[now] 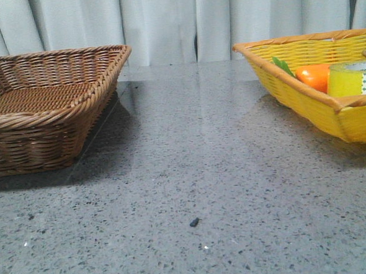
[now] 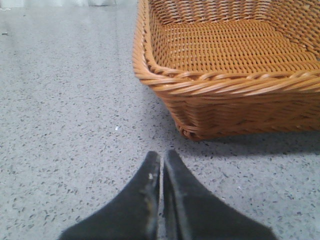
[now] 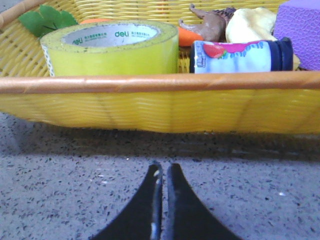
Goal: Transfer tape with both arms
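Over the table (image 1: 191,174) | both arms low | left fingers (image 2: 150,195) pressed together | right fingers (image 3: 177,200) pressed together | tape (image 3: 112,47) in yellow basket (image 3: 160,107)

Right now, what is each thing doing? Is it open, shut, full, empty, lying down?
Left gripper: shut, holding nothing, low over the table.
Right gripper: shut, holding nothing, in front of the yellow basket.
Tape: lying flat in the yellow basket.
Small bottle: lying on its side, cap on.
Yellow basket: holds several things.
Brown wicker basket: empty.
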Robot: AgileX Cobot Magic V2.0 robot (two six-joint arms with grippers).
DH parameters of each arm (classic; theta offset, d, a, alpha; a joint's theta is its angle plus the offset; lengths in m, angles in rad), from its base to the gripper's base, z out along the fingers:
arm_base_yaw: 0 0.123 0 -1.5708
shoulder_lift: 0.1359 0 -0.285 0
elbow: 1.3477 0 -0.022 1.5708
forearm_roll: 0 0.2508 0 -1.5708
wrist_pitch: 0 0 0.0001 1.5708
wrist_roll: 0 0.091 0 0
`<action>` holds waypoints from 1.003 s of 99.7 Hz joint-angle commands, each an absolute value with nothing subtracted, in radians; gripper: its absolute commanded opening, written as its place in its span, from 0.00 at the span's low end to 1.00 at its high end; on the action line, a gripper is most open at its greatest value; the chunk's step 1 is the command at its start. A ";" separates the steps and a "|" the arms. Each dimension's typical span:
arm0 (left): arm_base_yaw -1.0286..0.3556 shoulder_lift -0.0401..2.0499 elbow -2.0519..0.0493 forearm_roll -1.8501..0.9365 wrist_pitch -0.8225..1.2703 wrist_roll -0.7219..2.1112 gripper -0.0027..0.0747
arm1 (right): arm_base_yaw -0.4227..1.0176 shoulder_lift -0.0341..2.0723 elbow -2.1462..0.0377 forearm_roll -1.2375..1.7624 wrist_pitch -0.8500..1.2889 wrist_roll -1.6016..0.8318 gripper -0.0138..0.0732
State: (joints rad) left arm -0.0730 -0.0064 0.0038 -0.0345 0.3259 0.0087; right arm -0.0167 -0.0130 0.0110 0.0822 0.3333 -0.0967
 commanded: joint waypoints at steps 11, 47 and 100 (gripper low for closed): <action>-0.071 -0.036 0.012 -0.040 0.265 0.006 0.01 | -0.022 -0.031 0.031 0.077 0.317 -0.104 0.08; -0.071 -0.036 0.012 0.000 0.258 0.006 0.01 | -0.022 -0.031 0.031 0.077 0.317 -0.104 0.08; -0.071 -0.036 0.012 -0.039 0.169 0.006 0.01 | -0.022 -0.031 0.031 0.077 0.189 -0.104 0.08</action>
